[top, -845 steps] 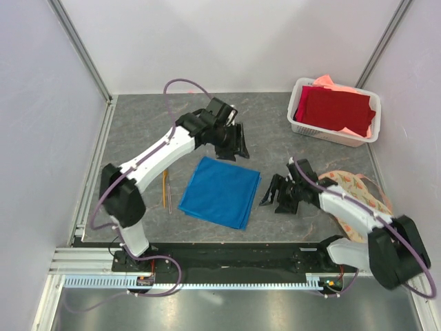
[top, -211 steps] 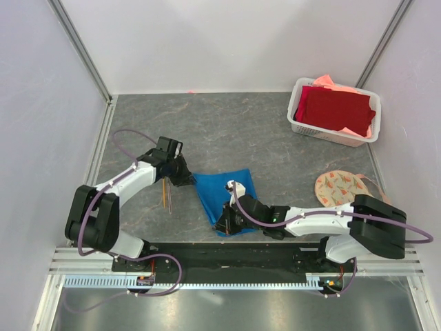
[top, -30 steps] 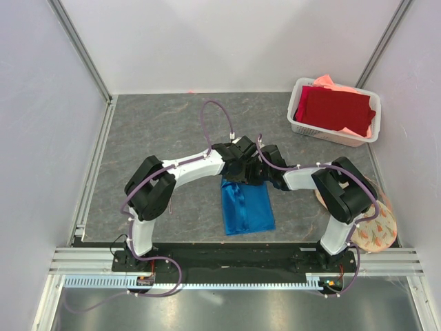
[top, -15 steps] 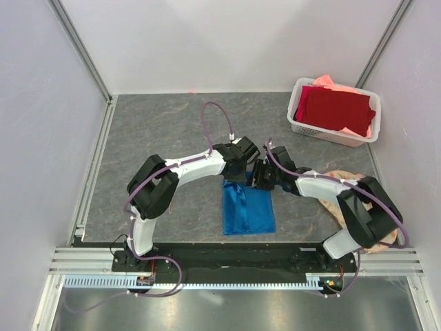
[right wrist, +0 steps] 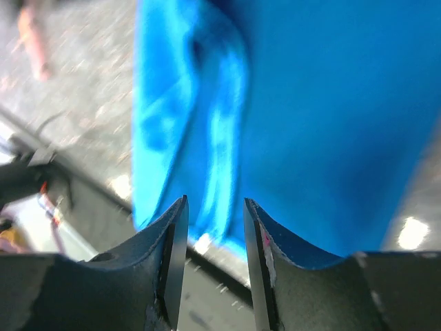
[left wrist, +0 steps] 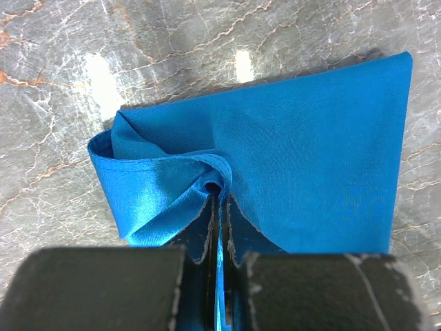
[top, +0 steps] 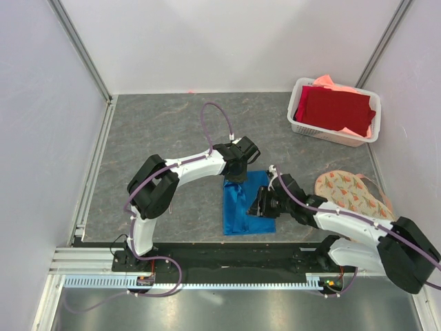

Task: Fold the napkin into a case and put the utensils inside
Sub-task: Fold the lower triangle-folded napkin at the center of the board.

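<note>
Table: grey marbled table [top: 158, 131] between pale walls, with both arm bases at its near edge.

Basket: white basket [top: 324, 132] in the far right corner, well apart from the arms' working area.

Dark red cloth: folded dark red cloth [top: 335, 109] lying on top inside the basket and covering most of it.

Floral mat: round floral mat [top: 344, 187] flat on the table at the right, near the basket's side; the right arm crosses above its near edge.

Napkin: bright blue napkin [top: 238, 210] folded to a layered rectangle, longer from far to near, lying on the table in the middle close to the near edge. Its left side carries a loose, shiny ridge of cloth, while the right part lies smooth and flat [left wrist: 310, 152]. In the right wrist view it fills most of the picture, blurred [right wrist: 324, 124].

Left tool: the left tool [left wrist: 220, 258] is at the napkin's far edge, fingers pressed together with a rolled pleat of the blue cloth pinched between them.

Right tool: the right tool [right wrist: 214, 203] hovers above the napkin's right half, fingers parted with a clear gap and nothing between them.

Salmon-pink cloth: salmon-pink cloth [top: 324, 81] peeking out at the basket's far rim, under the red one.
</note>
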